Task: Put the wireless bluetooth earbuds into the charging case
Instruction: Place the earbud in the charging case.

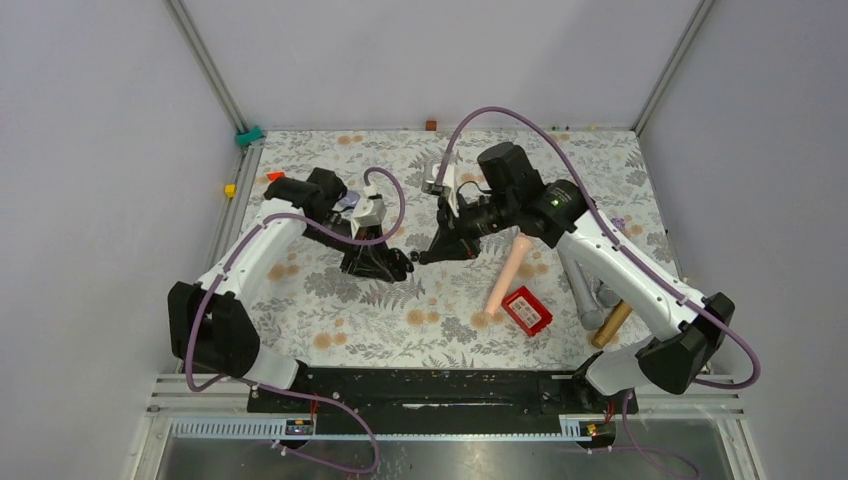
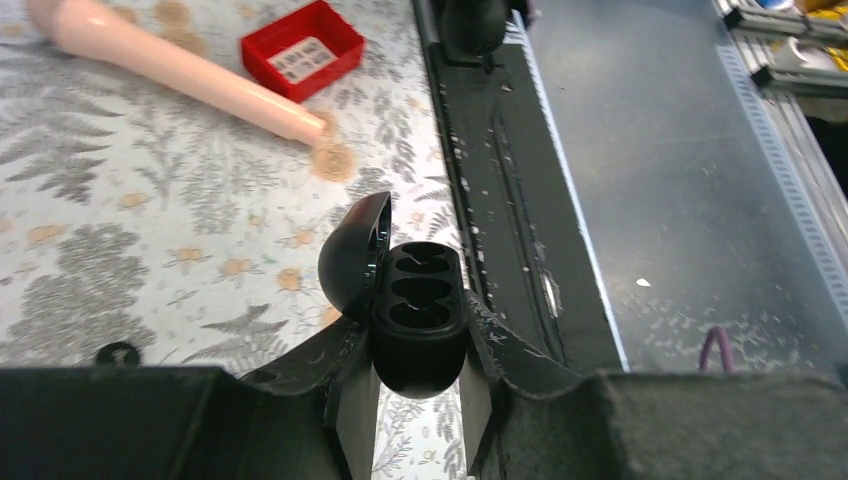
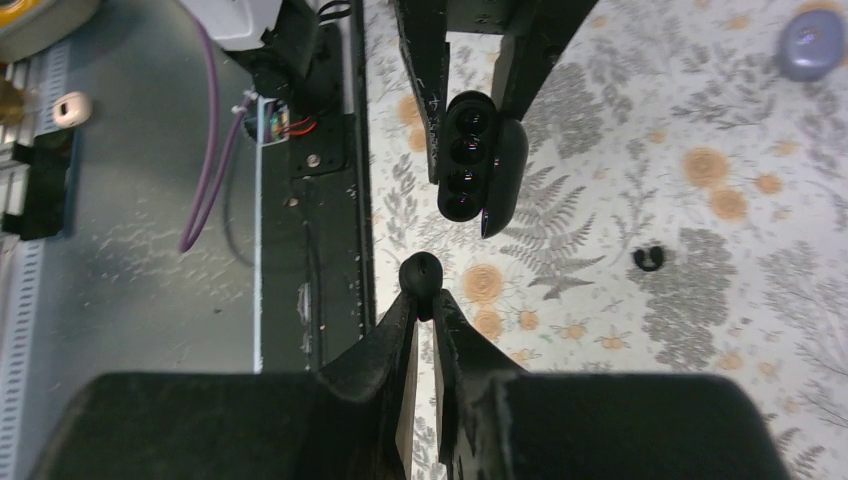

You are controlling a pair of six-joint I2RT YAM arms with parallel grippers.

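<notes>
- Grips charging case (image 2: 418,300) in left claw (image 2: 418,345), fingers (image 2: 345,350) pressed on its two sides, narrow hold.
- Shows case lid swung open to one side, dark recesses of the case exposed in the left wrist view.
- Pinches one earbud (image 3: 421,272) at the very tips of right claw (image 3: 424,300), jaws almost together.
- Places earbud near the open case mouth but apart from it, with the two claws pointing at each other over the middle of the floral tabletop (image 1: 330,300).
- Leaves small black piece (image 3: 648,258) lying on the tabletop near the case; too small to tell what.
- Farther out, toward the right arm's side: pink cylinder (image 1: 508,272) lying flat, red box (image 1: 527,310) just beside its near end.
- Beyond those, by the right arm: grey tube (image 1: 580,285) and tan tube (image 1: 610,325).
- At the corner of the right wrist view: lavender dome (image 3: 812,42), well apart from the case.
</notes>
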